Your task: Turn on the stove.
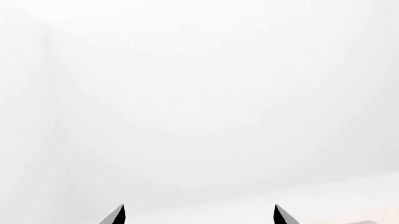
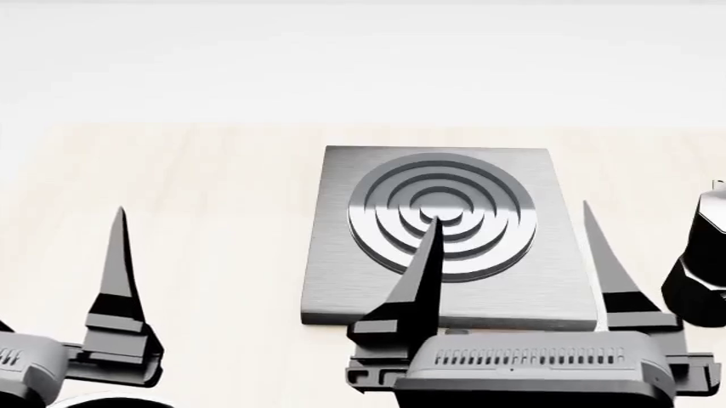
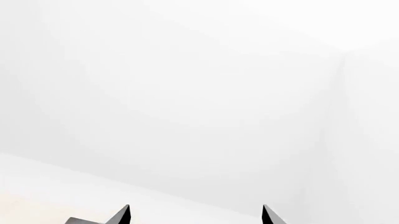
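The stove [image 2: 340, 280] is a square brushed-grey metal plate with a raised ring burner [image 2: 471, 195], lying flat on the light wood table in the middle of the head view. My right gripper [image 2: 511, 212] hovers over the plate's near edge. It is open, its two fingers spread wide across the burner with nothing between them. In the right wrist view the right gripper [image 3: 195, 207] shows only its two tips against white wall. My left gripper [image 1: 199, 207] is open and empty too. One of its fingers [image 2: 117, 272] stands left of the stove, apart from it.
A black moka pot [image 2: 701, 263] stands at the right edge of the head view, close beside my right gripper's outer finger [image 2: 607, 263]. The table [image 2: 204, 212] runs back to a white wall.
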